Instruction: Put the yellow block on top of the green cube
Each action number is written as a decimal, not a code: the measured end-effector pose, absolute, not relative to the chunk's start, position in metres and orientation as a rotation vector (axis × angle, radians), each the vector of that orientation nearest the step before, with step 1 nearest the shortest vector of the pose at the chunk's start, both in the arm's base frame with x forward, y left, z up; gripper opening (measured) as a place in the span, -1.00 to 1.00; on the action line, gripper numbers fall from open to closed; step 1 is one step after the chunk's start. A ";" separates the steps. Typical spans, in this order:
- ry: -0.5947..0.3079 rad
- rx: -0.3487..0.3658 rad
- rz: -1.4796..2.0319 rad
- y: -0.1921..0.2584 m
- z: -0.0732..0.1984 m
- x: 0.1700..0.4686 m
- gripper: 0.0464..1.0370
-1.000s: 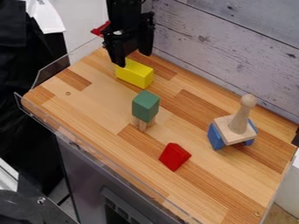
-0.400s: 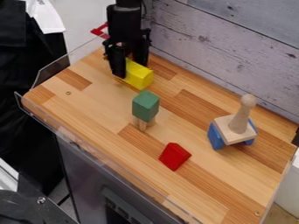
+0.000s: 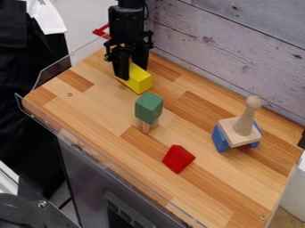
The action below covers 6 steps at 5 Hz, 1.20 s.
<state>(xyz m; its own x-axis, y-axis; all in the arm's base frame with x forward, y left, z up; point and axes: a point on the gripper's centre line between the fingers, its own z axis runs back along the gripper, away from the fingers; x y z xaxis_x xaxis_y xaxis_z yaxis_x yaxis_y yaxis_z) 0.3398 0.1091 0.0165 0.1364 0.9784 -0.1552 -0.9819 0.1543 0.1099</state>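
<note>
Bordering the wooden tabletop (image 3: 98,104) at its upper left is a clear guard (image 3: 52,73). Past the upper left corner, a red object (image 3: 101,30) is noted, partly hidden by the black arm (image 3: 126,22). The arm enters from the top edge of the view and hangs over the upper left part of the tabletop. The hand (image 3: 131,71) points down, closed on the yellow block (image 3: 140,80), one finger at either side. The block is low at the tabletop, its near end facing the green cube (image 3: 148,108).

The green cube is close by, apart from the yellow block, and sits upright on a light wooden piece (image 3: 145,126). Further right, toward the front edge, a red block (image 3: 178,159) lies on the tabletop, touching nothing else.

Near the right end is a blue toy piece (image 3: 220,138), showing on both sides beneath a flat wooden base (image 3: 232,136). A round-headed wooden peg (image 3: 246,118) rises from that base, leaning slightly. A whitewashed plank wall (image 3: 238,58) stands along the back edge.
</note>
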 end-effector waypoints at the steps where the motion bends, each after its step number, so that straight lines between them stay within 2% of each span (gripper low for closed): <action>1: 0.190 -0.052 1.404 0.108 0.020 0.343 0.07; 2: -0.002 -0.143 1.338 0.112 0.074 0.349 0.07; 4: 0.070 -0.106 1.249 0.090 0.086 0.300 0.07; 5: 0.129 -0.044 1.221 0.070 0.086 0.281 0.07; 6: 0.137 -0.066 1.212 0.058 0.085 0.278 0.07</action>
<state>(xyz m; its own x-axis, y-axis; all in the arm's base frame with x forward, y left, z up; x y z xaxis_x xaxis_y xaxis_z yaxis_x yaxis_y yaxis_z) 0.2775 0.0583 0.0851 0.3440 0.9283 -0.1409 -0.9363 0.3504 0.0224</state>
